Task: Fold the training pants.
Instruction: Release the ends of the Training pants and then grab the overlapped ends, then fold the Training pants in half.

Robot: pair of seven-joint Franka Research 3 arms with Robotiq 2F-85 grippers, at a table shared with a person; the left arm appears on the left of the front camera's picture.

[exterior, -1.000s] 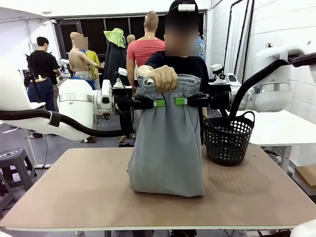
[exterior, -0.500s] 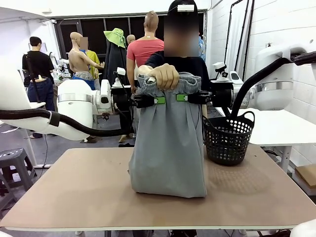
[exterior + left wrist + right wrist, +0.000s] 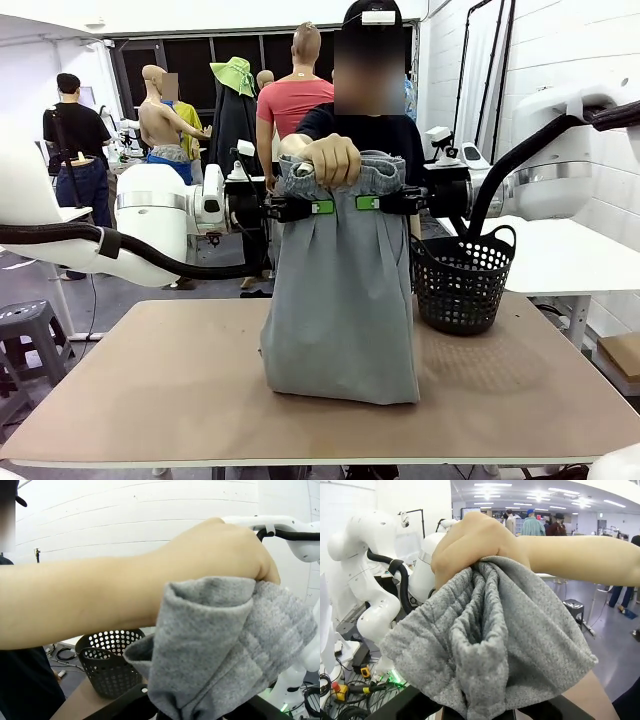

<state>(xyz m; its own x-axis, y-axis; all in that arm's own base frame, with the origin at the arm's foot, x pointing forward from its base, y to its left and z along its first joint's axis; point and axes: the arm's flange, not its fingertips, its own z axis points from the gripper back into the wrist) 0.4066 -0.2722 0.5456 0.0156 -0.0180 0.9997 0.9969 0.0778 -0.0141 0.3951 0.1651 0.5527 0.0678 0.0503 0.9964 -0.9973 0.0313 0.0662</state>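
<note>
Tan flat tabletop (image 3: pixel 150 380): lower hem of the hanging light grey jersey training pants (image 3: pixel 340 320) rested mid-surface. Round black plastic mesh basket (image 3: pixel 460 290) stood just beside, robot's right.

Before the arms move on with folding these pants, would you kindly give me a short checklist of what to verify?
1. Left end effector shut on the training pants under the waistband: ok.
2. Right end effector shut on them at matching height: ok.
3. Person's hand off the waistband: not ok, it grips the top.
4. Hem free of the table: not ok, it rests there.
5. Basket apart from the pants: ok.
</note>
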